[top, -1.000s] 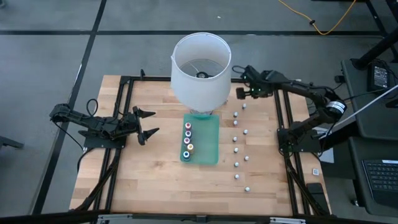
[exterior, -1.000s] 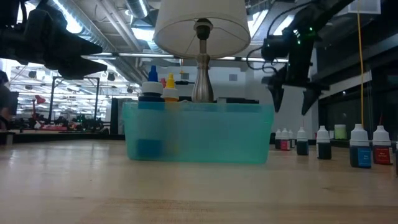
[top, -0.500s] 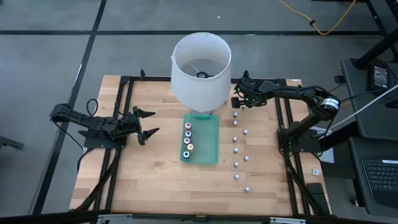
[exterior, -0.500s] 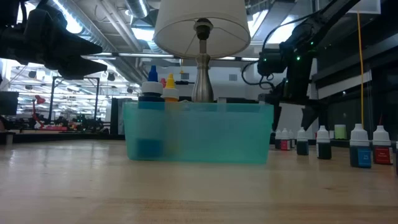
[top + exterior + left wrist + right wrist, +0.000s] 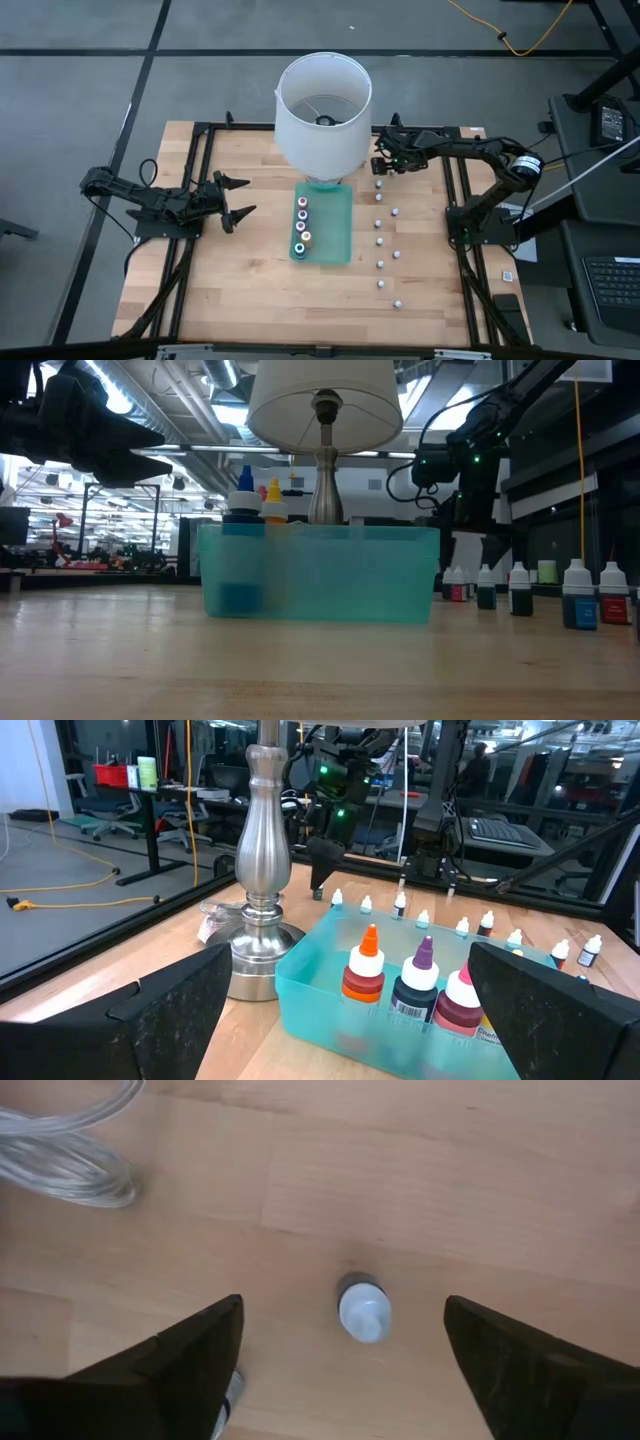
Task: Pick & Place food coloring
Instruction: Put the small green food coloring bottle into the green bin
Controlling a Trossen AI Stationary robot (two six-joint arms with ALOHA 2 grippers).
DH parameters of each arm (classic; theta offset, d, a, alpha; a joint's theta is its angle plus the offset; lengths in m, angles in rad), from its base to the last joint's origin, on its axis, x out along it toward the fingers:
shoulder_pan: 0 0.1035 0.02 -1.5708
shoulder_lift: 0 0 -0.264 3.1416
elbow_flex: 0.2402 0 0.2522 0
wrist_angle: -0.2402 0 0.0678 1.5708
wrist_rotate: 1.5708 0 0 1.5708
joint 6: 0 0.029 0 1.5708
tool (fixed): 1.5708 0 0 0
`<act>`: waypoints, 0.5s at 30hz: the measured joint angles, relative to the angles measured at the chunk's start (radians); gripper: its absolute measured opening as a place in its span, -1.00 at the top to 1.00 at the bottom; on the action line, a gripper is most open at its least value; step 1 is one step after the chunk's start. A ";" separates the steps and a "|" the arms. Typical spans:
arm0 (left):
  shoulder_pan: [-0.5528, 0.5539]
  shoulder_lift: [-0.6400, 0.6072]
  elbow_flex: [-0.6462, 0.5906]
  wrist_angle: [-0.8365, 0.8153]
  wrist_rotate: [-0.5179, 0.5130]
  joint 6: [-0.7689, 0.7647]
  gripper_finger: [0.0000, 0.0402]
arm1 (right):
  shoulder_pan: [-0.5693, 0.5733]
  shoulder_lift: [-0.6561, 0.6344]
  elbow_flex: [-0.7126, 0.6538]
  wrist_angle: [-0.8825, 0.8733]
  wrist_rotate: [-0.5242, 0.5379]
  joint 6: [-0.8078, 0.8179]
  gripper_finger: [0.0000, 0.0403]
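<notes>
The right gripper [image 5: 381, 163] is being held low over the table [image 5: 240, 290], at about one o'clock from the green bin [image 5: 338, 225] in the overhead view, just beside the white lampshade [image 5: 322, 108]. Its fingers [image 5: 170, 1360] are being kept apart, with a white-capped food coloring bottle [image 5: 362, 1308] standing upright on the wood between them; neither finger is touching it, so nothing is being gripped. A coil of clear cord [image 5: 60, 1160] is lying on the wood nearby.

Further food coloring bottles are standing loose in an uneven line [image 5: 381, 240] at three o'clock from the bin, running toward the near edge of the table. Several more [image 5: 301, 222] are standing upright inside the bin, along its nine o'clock side; from the left wrist, orange [image 5: 369, 942], purple [image 5: 423, 954] and pink-red caps are being shown there. The lamp's metal stem [image 5: 263, 830] is standing just beside the bin.

The left gripper [image 5: 236, 198] is being held wide open and empty at nine o'clock from the bin, well apart from it.
</notes>
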 joint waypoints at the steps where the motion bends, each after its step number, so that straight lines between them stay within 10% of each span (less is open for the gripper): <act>1: 0.000 0.000 0.000 0.000 0.000 0.000 -0.99 | 0.000 0.000 0.000 -0.001 0.000 0.000 -0.63; 15: 0.000 0.000 0.000 0.000 0.000 0.000 -0.99 | 0.000 0.000 0.000 -0.002 0.012 0.006 -0.11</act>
